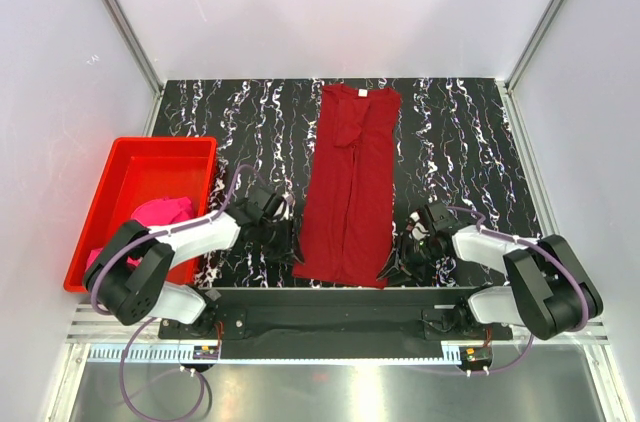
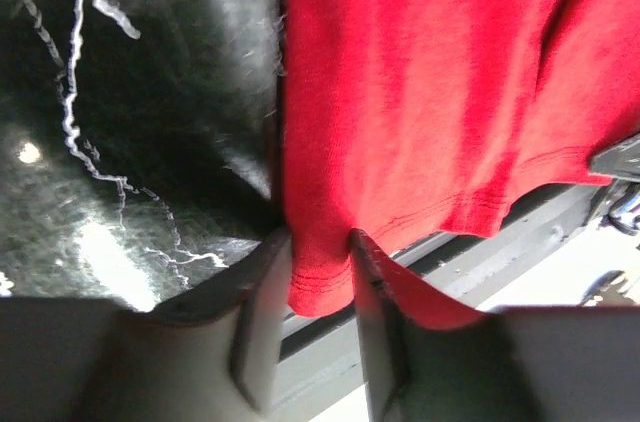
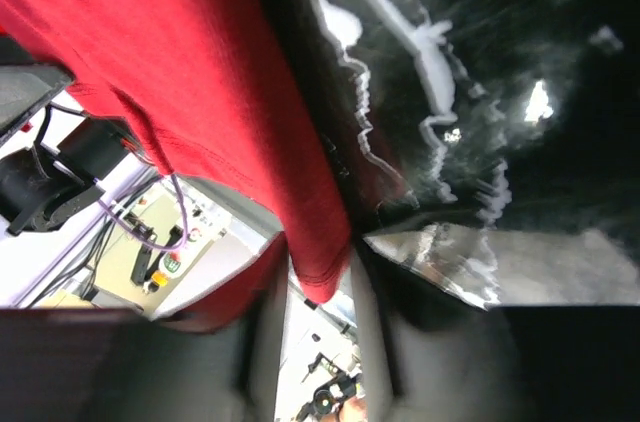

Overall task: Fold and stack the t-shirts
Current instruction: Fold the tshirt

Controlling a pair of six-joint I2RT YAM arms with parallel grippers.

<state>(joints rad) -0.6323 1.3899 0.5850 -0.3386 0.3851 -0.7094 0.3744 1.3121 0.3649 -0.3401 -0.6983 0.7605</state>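
A dark crimson t-shirt (image 1: 350, 182) lies as a long narrow strip down the middle of the black marbled table, its white neck label (image 1: 361, 92) at the far end. My left gripper (image 1: 286, 250) is at its near left hem corner. In the left wrist view that corner (image 2: 320, 282) hangs between the fingers of the left gripper (image 2: 320, 237), which stand partly open around it. My right gripper (image 1: 395, 264) is at the near right corner. Its jaws (image 3: 318, 242) also straddle the hem (image 3: 320, 267) with a gap. A magenta t-shirt (image 1: 160, 212) lies bunched in the red bin.
The red plastic bin (image 1: 110, 192) sits at the table's left edge, beside the left arm. The table's near edge and a metal rail (image 1: 330, 307) run just under both grippers. White walls and aluminium posts enclose the table on three sides.
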